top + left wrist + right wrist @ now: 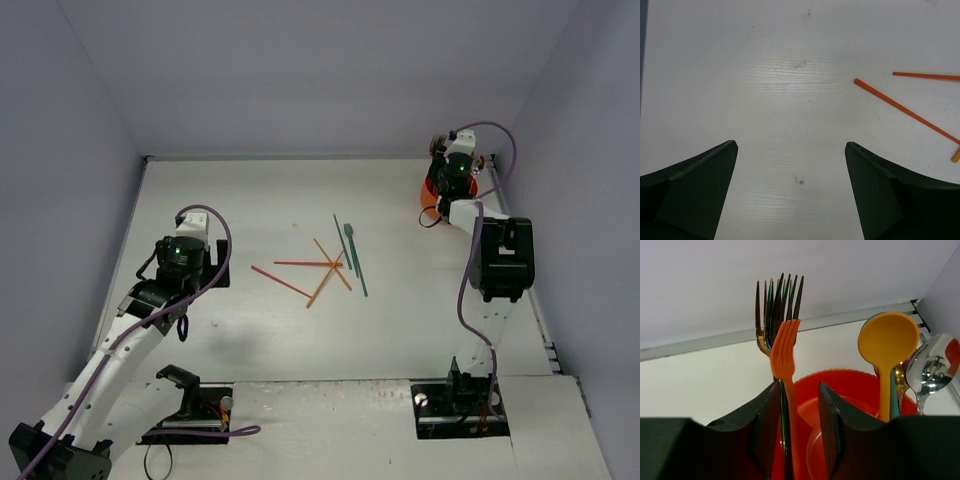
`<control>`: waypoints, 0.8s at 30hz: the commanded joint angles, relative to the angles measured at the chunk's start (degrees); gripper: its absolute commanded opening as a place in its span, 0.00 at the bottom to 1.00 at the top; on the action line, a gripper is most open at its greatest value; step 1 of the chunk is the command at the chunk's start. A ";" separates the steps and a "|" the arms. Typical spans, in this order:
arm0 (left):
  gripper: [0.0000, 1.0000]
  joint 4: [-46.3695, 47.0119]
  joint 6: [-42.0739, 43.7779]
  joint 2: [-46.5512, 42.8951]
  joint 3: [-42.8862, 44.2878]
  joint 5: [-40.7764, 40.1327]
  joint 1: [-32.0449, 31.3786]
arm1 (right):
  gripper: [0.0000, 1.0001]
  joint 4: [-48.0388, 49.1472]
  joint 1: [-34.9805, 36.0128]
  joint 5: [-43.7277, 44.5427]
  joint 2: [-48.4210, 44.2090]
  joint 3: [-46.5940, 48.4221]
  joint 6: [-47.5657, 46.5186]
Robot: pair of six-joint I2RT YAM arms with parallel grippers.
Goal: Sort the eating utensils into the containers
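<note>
Several orange sticks (312, 268) and teal utensils (351, 250) lie crossed mid-table. My left gripper (212, 268) hovers left of them, open and empty (790, 145); the left wrist view shows two orange sticks (905, 110) at its right. My right gripper (438, 178) is at the orange holder (431, 192) at the far right. In the right wrist view its jaws (799, 385) stand apart around an orange fork (785, 355) that stands in the holder (850, 385) against the left finger (765, 415). Dark metallic forks (777, 305), an orange-yellow spoon (888, 342) and a silver spoon (932, 365) also stand there.
Grey walls close the table on the left, back and right; the holder sits near the back right corner. A raised rail (545, 330) runs along the right edge. Both arm bases (460, 400) are at the near edge.
</note>
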 commanded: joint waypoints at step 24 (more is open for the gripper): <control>0.87 3.31 0.19 -0.51 1.40 3.22 0.34 | 0.35 -35.07 26.80 -2.00 -21.55 -9.67 14.75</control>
